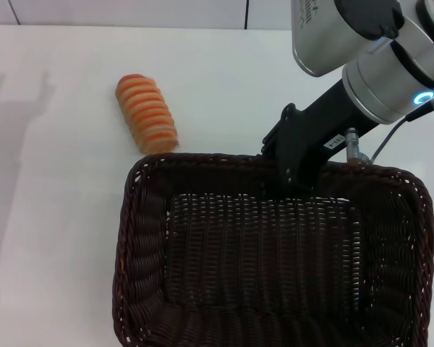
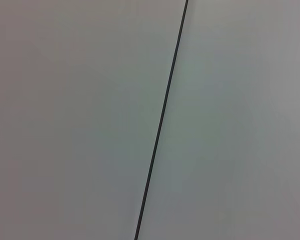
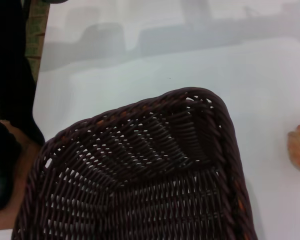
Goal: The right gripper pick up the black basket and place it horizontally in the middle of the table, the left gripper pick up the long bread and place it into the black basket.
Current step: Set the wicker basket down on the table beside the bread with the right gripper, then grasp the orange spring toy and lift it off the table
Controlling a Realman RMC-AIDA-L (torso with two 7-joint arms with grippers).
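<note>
- Our right gripper [image 1: 293,176] sits at the far rim of the black basket [image 1: 275,260], reaching down over the braided edge roughly at the middle of that long side. We cannot tell how its fingers stand, since the black link hides them where they meet the weave; we judge it is either holding the rim or about to let go.
- From that gripper outward, the basket spreads toward us and to both sides. Its long axis runs left to right across the head view, so it already lies horizontally on the white table [image 1: 50,217], in the near centre and a little to the right.
- The right wrist view shows one rounded corner of the basket [image 3: 140,170] from close above, with bare table beyond it and a sliver of orange at the picture's edge.
- The long bread [image 1: 146,113] lies on the table beyond the basket's far left corner, just beside the rim but not touching it. Its long axis runs diagonally, the nearer end pointing toward that corner.
- The relation that matters next: the bread lies to the left of the right gripper, on the left arm's side, with a short way to the basket.
- Our left gripper is not in view; its wrist camera sees only a pale surface with a dark seam [image 2: 162,120], so we judge it parked away from the table.
</note>
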